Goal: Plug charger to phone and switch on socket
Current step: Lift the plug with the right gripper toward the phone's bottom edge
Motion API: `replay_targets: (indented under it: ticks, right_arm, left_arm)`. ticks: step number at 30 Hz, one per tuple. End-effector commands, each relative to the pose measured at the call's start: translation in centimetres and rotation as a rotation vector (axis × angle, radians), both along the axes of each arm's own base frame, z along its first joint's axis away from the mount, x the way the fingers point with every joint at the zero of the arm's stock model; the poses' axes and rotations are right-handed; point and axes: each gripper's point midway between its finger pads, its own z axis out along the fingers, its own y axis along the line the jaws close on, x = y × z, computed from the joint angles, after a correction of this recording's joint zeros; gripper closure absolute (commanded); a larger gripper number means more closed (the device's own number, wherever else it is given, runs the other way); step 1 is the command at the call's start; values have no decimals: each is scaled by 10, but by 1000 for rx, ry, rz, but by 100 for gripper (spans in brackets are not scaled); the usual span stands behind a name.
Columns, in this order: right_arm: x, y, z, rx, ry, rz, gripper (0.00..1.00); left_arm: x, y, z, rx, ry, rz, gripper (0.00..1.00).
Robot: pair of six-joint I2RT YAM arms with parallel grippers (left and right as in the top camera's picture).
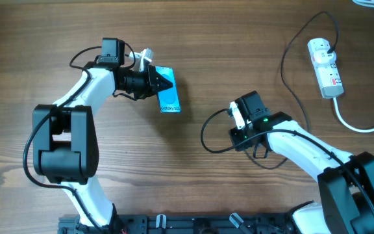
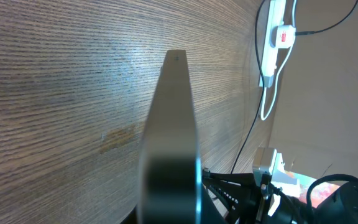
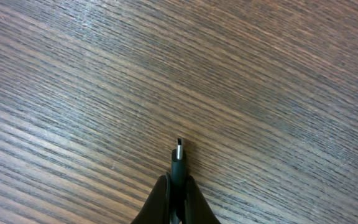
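My left gripper (image 1: 160, 83) is shut on the phone (image 1: 168, 99), teal-screened with dark text, and holds it at centre-left of the table. In the left wrist view the phone (image 2: 173, 124) shows edge-on as a grey slab running up the middle. My right gripper (image 1: 234, 122) is shut on the charger's connector (image 3: 178, 163); its metal tip (image 3: 179, 149) points forward over the wood. The black charger cable (image 1: 291, 84) loops from the gripper to the socket (image 1: 324, 75), a white power strip with red-marked switches at the far right. The socket also shows in the left wrist view (image 2: 274, 37).
A thick white cord (image 1: 362, 123) curves from the socket toward the right edge. The right arm's own black cable (image 1: 206, 133) loops on the table left of its wrist. Both arm bases stand at the front edge.
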Motion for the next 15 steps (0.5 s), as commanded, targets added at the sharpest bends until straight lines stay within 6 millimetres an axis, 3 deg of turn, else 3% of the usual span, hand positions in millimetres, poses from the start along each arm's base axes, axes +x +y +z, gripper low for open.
replay_targets:
  ticks: [1, 3, 6, 9, 11, 15]
  right_arm:
    - [-20, 22, -7, 121, 111, 34, 96]
    - [-18, 45, 10, 242, 119, 64, 96]
    - [-9, 79, 59, 465, 70, 175, 96]
    - [-1, 101, 114, 710, 4, 241, 96]
    - [0, 110, 147, 889, 0, 261, 96]
    - [-6, 123, 183, 1099, 14, 365, 96]
  left_arm:
    - [0, -6, 9, -69, -29, -35, 96]
    - [0, -13, 23, -151, -59, -65, 96]
    - [-2, -25, 69, -400, -158, -167, 96]
    - [-7, -27, 101, -556, -224, -252, 96]
    - [-7, -27, 114, -604, -254, -293, 96]
    - [0, -28, 122, -605, -219, -282, 96]
